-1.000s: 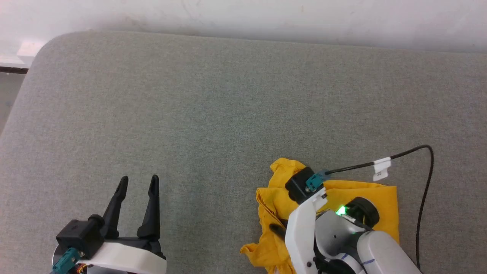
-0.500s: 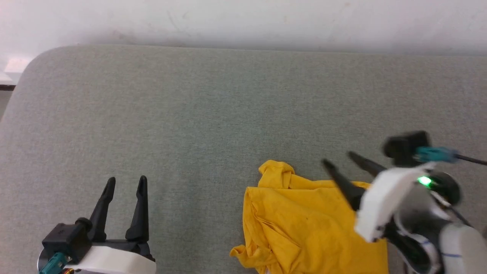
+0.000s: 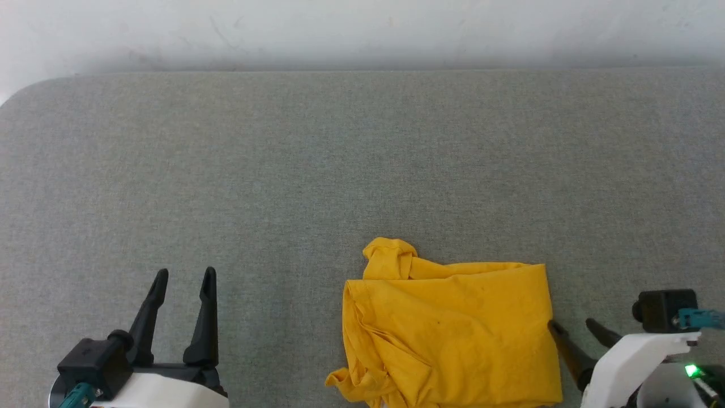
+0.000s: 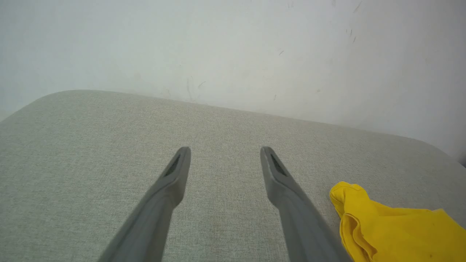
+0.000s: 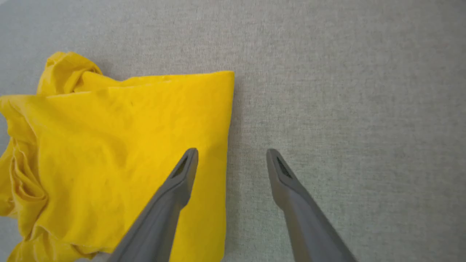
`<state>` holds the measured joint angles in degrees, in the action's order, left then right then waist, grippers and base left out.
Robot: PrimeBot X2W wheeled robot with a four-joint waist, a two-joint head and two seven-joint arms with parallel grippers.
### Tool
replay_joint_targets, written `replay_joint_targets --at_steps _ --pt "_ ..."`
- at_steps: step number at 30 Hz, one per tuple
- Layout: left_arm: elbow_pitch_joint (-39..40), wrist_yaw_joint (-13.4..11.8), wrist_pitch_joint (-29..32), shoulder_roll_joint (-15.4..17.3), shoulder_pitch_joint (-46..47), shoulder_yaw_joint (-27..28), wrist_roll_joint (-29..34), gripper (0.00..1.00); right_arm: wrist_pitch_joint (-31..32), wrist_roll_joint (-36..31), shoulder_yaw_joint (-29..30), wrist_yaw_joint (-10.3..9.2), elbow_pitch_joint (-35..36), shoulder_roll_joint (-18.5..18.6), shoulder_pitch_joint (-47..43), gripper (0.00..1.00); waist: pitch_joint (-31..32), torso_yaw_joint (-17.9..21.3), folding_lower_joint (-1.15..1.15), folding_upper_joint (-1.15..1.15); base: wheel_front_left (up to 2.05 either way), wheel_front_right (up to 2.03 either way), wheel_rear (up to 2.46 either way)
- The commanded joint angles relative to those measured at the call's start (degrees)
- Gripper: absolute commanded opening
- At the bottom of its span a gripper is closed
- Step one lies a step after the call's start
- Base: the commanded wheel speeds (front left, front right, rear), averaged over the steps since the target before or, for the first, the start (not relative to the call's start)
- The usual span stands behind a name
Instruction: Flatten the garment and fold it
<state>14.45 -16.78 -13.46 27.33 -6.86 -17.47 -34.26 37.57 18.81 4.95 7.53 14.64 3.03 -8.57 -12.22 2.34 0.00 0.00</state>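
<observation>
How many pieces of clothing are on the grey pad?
1: the yellow garment, bunched low in the head view, right of centre, beside the right hand. Anything under it would be hidden.

L gripper (image 3: pixel 186 272): lower left of head view, jaws wide apart, holding nothing; fingers point up-frame, leaning slightly right.
L wrist (image 3: pixel 170 391): white shell; black L cam block (image 3: pixel 90 357) w/ teal L plug (image 3: pixel 79 395) on its left side.
R gripper (image 3: pixel 570 323): lower right, jaws apart, holding nothing; fingers angled up-left.
R wrist (image 3: pixel 628 351): white shell; black R cam block (image 3: pixel 662 310) + teal R plug (image 3: pixel 699 319) above it; green LED (image 3: pixel 691 371) lit.
</observation>
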Motion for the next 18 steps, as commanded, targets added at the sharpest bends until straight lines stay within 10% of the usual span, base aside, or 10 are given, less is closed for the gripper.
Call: replay_joint_targets --at_steps 1,12,13,14,18 --pt "0.44 -0.42 0.35 0.56 0.26 0.03 0.56 1.00 -0.72 -0.50 -0.59 -0.04 -1.69 -0.14 -0.31 1.00 -0.01 -0.33 0.00 0.00 0.00 0.00 0.00" --pt "1.41 -0.70 1.65 1.56 0.24 -0.23 0.66 1.00 -3.90 1.73 -4.11 -0.04 -13.05 -0.15 2.26 1.00 0.60 -2.61 0.00 0.00 0.00 0.00 0.00" --pt "1.42 -0.71 1.67 1.56 0.23 -0.28 0.64 1.00 -3.94 1.95 -4.41 -0.04 -13.70 -0.15 2.54 0.37 0.61 -2.74 0.00 0.00 0.00 0.00 0.00" --pt "1.42 -0.72 1.69 1.52 0.27 -0.33 0.61 1.00 -4.20 2.16 -4.53 -0.04 -14.19 -0.15 2.85 0.00 0.61 -2.87 0.00 0.00 0.00 0.00 0.00" --pt "1.39 -0.30 1.63 1.51 1.02 -0.77 0.79 1.00 -5.63 2.93 -4.13 -0.04 -15.58 -0.15 4.12 0.00 0.43 -3.05 0.00 0.00 0.00 0.00 0.00"
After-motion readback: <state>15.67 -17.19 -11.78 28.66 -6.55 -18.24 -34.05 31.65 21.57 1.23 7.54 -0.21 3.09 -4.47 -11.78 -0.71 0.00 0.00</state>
